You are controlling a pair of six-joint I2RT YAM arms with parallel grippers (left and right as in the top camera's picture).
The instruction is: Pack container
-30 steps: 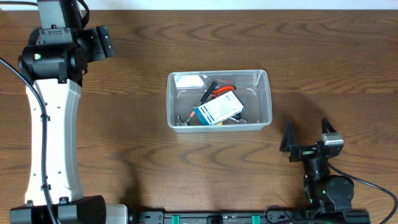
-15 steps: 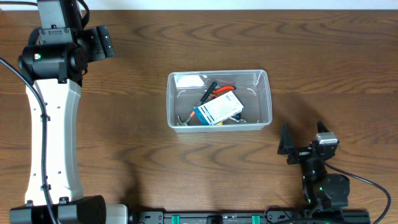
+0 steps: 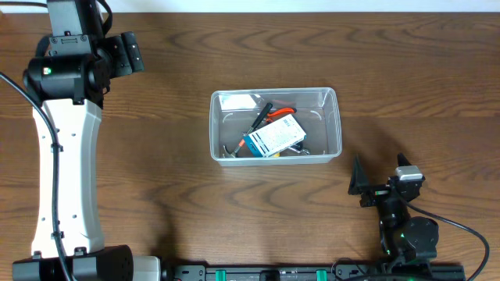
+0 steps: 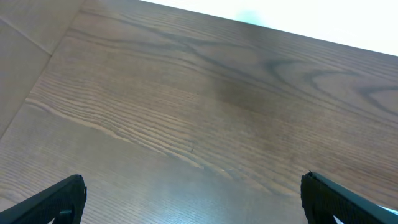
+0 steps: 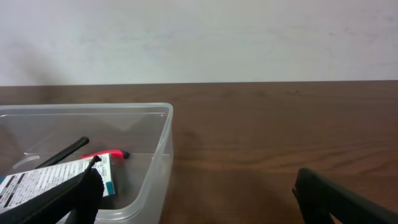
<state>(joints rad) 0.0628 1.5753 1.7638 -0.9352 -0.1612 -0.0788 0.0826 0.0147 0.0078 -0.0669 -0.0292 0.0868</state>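
Clear container [image 3: 275,125]: middle of the bench [image 3: 406,62]; inside, a blue-and-white box [image 3: 273,137] lies over an orange tool [image 3: 279,115] and a black tool [image 3: 260,117].
Room: bare wood on every side of the container.
Left pincer [image 3: 130,53]: wide, holding nothing, far-left corner, well apart.
Right pincer [image 3: 383,178]: wide, holding nothing, near the container's right front corner.
Right wrist: shows the container's wall [image 5: 163,149] side-on.
Left wrist: shows wood and a white area beyond its edge.

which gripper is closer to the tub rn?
The right gripper: it is open and just off the near-right corner of the container. The left gripper, also open, is well off to the far left.
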